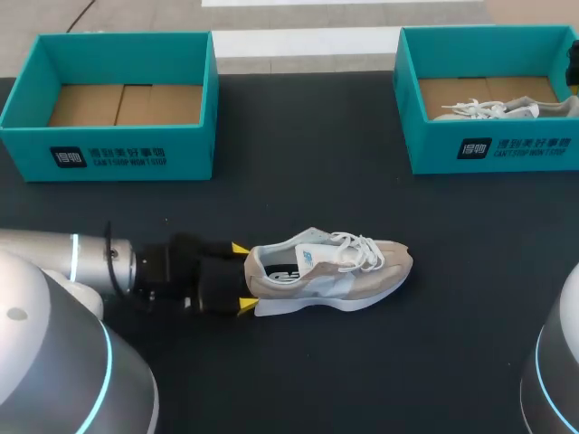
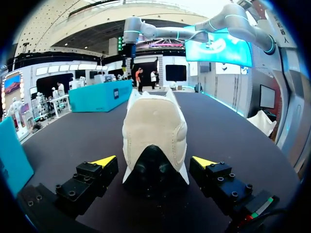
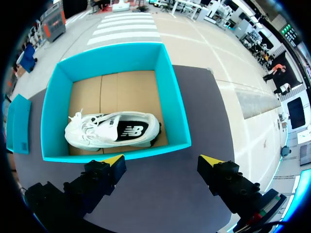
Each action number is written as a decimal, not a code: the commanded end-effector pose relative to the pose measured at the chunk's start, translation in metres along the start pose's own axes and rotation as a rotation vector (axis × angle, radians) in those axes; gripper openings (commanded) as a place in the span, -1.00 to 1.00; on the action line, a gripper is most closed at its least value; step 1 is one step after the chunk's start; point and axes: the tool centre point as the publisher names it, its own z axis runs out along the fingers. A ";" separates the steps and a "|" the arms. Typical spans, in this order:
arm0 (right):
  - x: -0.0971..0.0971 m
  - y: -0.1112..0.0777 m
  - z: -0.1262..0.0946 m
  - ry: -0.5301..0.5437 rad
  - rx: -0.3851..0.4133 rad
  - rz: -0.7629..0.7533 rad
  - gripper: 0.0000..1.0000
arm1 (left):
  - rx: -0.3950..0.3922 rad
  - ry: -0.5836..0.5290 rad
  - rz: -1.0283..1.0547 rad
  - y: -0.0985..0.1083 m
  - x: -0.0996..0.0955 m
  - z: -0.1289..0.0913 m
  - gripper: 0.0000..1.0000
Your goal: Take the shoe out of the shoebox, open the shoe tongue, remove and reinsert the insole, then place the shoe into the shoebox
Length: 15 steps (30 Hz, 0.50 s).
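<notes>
A beige and grey shoe (image 1: 330, 271) stands upright in the middle of the black table, toe pointing right. My left gripper (image 1: 242, 277) is open around its heel, one yellow tip on each side. In the left wrist view the heel (image 2: 154, 131) sits between the spread fingers (image 2: 104, 161), with a small gap on both sides. My right gripper (image 3: 162, 159) hangs open and empty above the near wall of the right teal shoebox (image 3: 180, 111). A white shoe (image 3: 114, 131) lies in that shoebox (image 1: 407, 99).
An empty teal shoebox (image 1: 27, 99) with a cardboard floor stands at the back left. Bare black table lies between the two boxes and in front of the shoe.
</notes>
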 end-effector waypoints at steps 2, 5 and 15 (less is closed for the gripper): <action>0.000 0.000 0.000 0.000 -0.001 0.001 1.00 | -0.002 0.000 -0.004 -0.002 -0.004 0.012 1.00; 0.000 0.000 0.000 0.000 -0.001 0.001 1.00 | -0.005 0.008 0.000 -0.003 -0.004 0.018 1.00; 0.000 0.000 0.000 0.000 -0.001 0.001 1.00 | -0.005 0.042 0.010 -0.007 -0.001 0.034 1.00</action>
